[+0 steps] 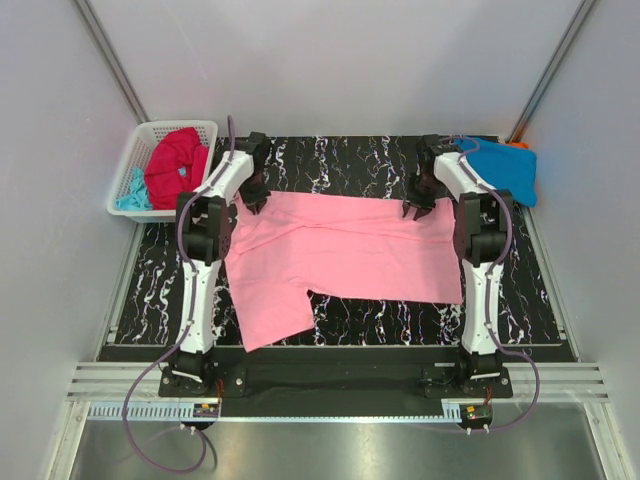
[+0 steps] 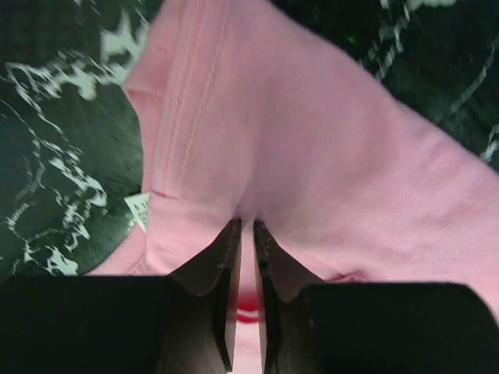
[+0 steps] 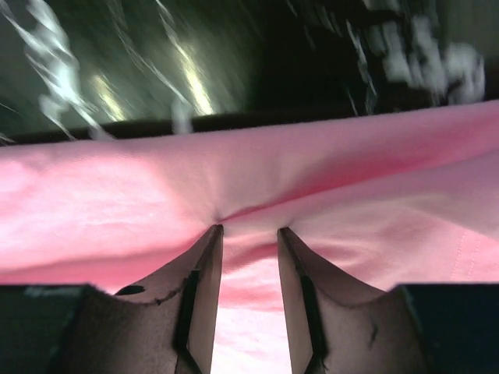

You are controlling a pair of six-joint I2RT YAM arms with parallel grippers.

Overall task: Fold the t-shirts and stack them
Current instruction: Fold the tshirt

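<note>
A light pink t-shirt (image 1: 340, 255) lies spread on the black marbled mat (image 1: 370, 165), with one part hanging toward the near left. My left gripper (image 1: 257, 203) is at its far left corner. In the left wrist view the gripper (image 2: 242, 224) is shut on the pink cloth (image 2: 312, 140). My right gripper (image 1: 414, 210) is at the far right edge. In the right wrist view the gripper (image 3: 249, 228) stands part open around a bunched fold of the pink cloth (image 3: 117, 202). The far edge runs straight between both grippers.
A white lattice basket (image 1: 125, 170) at the far left holds a crimson red shirt (image 1: 175, 165) and a pale aqua one (image 1: 131, 193). A bright blue shirt (image 1: 505, 170) lies folded at the far right, with an orange shirt (image 1: 517, 145) showing behind it. Grey walls enclose the table.
</note>
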